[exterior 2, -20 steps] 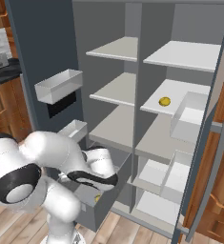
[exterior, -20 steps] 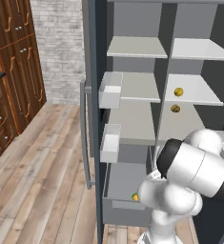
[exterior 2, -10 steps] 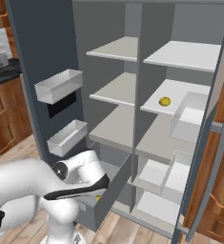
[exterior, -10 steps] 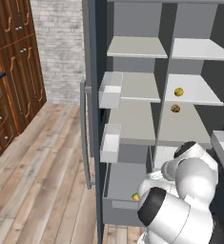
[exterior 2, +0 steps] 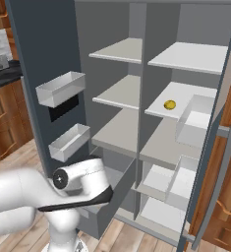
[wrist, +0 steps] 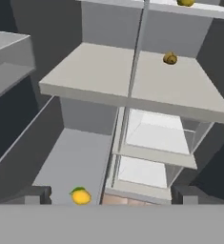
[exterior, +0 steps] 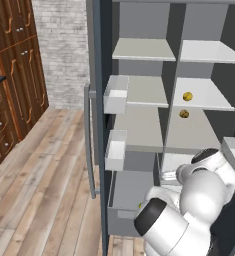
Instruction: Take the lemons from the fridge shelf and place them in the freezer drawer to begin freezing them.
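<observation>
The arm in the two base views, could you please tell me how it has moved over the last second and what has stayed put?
The arm has swung lower in front of the open freezer drawer; its bulky joints drop across both base views. The gripper stays open, nothing held. One lemon lies in the drawer as before, and the two shelf lemons have not moved. Shelves and door bins are unchanged.

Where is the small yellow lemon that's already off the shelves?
The small yellow lemon lies on the floor of the open dark-grey freezer drawer, near its front in the hand view, left of the white translucent bins.
</observation>
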